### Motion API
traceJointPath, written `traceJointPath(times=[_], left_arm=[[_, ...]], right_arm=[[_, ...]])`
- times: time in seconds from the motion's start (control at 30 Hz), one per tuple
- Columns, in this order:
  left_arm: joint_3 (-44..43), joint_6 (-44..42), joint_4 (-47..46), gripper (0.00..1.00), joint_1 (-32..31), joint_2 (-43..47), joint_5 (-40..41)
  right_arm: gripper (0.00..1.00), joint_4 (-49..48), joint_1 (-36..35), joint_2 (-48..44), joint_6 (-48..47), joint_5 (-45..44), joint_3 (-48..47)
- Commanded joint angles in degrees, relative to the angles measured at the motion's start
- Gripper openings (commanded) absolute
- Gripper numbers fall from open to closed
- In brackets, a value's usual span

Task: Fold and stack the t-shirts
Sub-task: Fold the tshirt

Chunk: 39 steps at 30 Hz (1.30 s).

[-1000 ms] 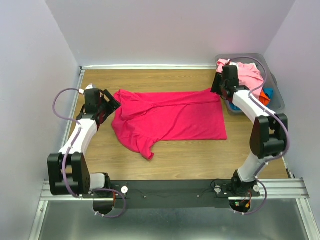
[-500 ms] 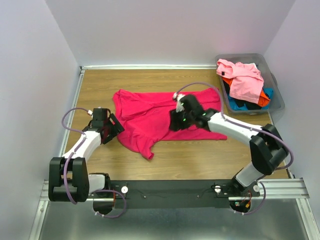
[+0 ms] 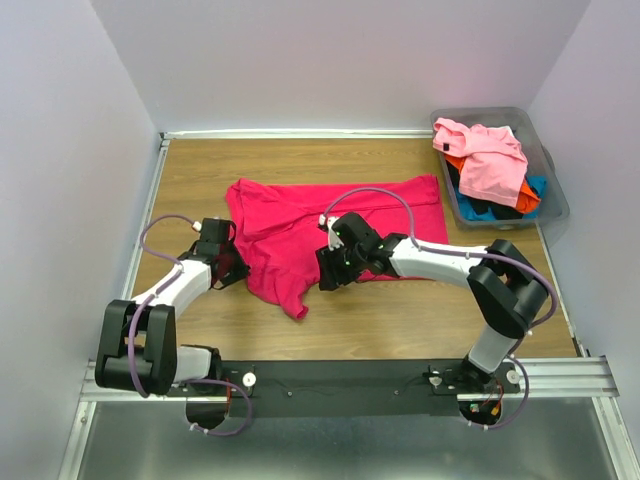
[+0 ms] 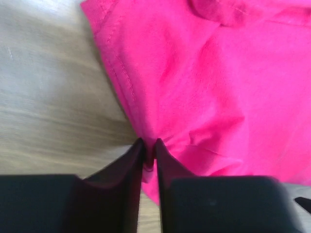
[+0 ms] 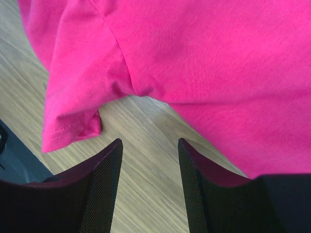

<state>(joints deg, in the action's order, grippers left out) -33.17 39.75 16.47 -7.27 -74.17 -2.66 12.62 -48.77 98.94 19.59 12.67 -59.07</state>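
Observation:
A crimson-magenta t-shirt point(image 3: 290, 220) lies spread on the wooden table, one sleeve point(image 3: 295, 300) pointing toward the near edge. My left gripper point(image 3: 232, 268) sits at the shirt's left edge. In the left wrist view its jaws point(image 4: 149, 148) are shut on a pinch of the crimson cloth point(image 4: 204, 73). My right gripper point(image 3: 325, 276) hovers at the shirt's near hem. In the right wrist view it point(image 5: 149, 145) stands open over bare wood, the hem point(image 5: 218, 58) just beyond its fingertips and the sleeve point(image 5: 68, 131) to its left.
A grey bin point(image 3: 557, 205) at the back right holds more t-shirts: a light pink one point(image 3: 490, 150) on top, orange, blue and black beneath. A metal rail point(image 3: 148, 200) runs along the table's left side. Bare wood point(image 3: 400, 310) lies near the arm bases.
The right arm swung from the shirt's far right corner by the bin across to the near hem at centre. The left gripper came nearer along the left edge and closed on the cloth.

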Motion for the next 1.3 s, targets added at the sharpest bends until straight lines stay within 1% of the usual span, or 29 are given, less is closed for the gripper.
traceJointPath(times=[0.0, 0.03, 0.07, 0.1, 0.23, 0.3, 0.4, 0.43, 0.5, 0.53, 0.57, 0.6, 0.63, 0.73, 0.8, 0.93, 1.07, 1.2, 1.27], left_arm=[[-1.0, -0.5, 3.8, 0.07, -0.5, 1.4, 0.5], [-2.8, -0.6, 5.2, 0.04, -0.5, 2.0, 1.9], [-4.0, -1.3, 8.5, 0.04, -0.6, 3.3, 2.2], [-5.1, -1.6, 10.2, 0.04, -0.6, 3.9, 4.7], [-10.5, -3.3, 18.8, 0.04, -1.0, 7.3, 11.2], [-11.3, -3.7, 20.5, 0.06, -1.0, 7.8, 12.7], [-12.3, -4.2, 21.3, 0.28, -1.1, 7.9, 14.8], [-12.5, -4.3, 21.3, 0.39, -1.1, 7.8, 15.0], [-13.5, -4.2, 20.4, 0.52, -1.3, 7.8, 14.4], [-13.7, -4.2, 19.7, 0.57, -1.3, 8.1, 13.7], [-13.7, -3.8, 18.9, 0.69, -1.3, 8.7, 12.5], [-13.7, -3.7, 18.2, 0.76, -1.3, 8.8, 12.1], [-13.8, -3.7, 17.0, 0.89, -1.3, 8.9, 11.9], [-14.0, -4.2, 15.4, 0.9, -1.3, 8.4, 12.3], [-14.1, -4.3, 14.0, 0.9, -1.3, 8.4, 13.4], [-12.8, -5.4, 11.4, 0.88, 0.0, 8.8, 16.4], [-10.7, -7.3, 8.1, 0.88, 0.6, 9.8, 16.6], [-8.3, -9.4, 4.5, 0.88, 0.6, 11.0, 17.2], [-7.3, -10.3, 3.2, 0.88, 0.6, 11.7, 17.0]], right_arm=[[0.57, -2.1, -0.4, -0.6, 1.0, -2.7, 0.5], [0.57, -2.0, -0.4, -0.7, 1.0, -2.9, 1.0], [0.57, -2.0, -0.4, -0.9, 1.1, -3.7, 1.1], [0.57, -1.9, -0.4, -1.1, 1.3, -4.2, 1.4], [0.58, -1.7, -0.4, -2.9, 2.9, -8.6, 3.1], [0.58, -1.7, -0.3, -3.4, 2.9, -10.0, 3.5], [0.58, -1.5, -0.4, -3.6, 2.0, -11.0, 3.9], [0.58, -0.9, -0.4, -3.4, 1.1, -10.6, 3.4], [0.58, -0.1, -0.4, -3.2, -0.2, -7.3, 2.3], [0.58, 0.4, -0.5, -3.3, -1.1, -6.4, 1.4], [0.58, 0.5, -1.3, -3.4, -1.6, -5.9, 0.8], [0.58, 0.5, -1.9, -3.4, -2.3, -5.1, 0.1], [0.58, 0.6, -3.7, -3.2, -3.7, -5.0, -1.4], [0.57, 0.9, -6.8, -1.4, -4.4, -3.9, -3.9], [0.54, 1.1, -8.2, 0.6, -4.2, -3.3, -6.6], [0.51, 1.4, -11.7, 4.6, -3.7, -3.3, -10.4], [0.5, 1.6, -13.5, 8.3, -2.6, -3.2, -13.3], [0.48, 2.5, -13.8, 11.4, -0.4, -5.3, -15.1], [0.45, 3.0, -13.8, 12.9, -0.3, -5.8, -16.3]])
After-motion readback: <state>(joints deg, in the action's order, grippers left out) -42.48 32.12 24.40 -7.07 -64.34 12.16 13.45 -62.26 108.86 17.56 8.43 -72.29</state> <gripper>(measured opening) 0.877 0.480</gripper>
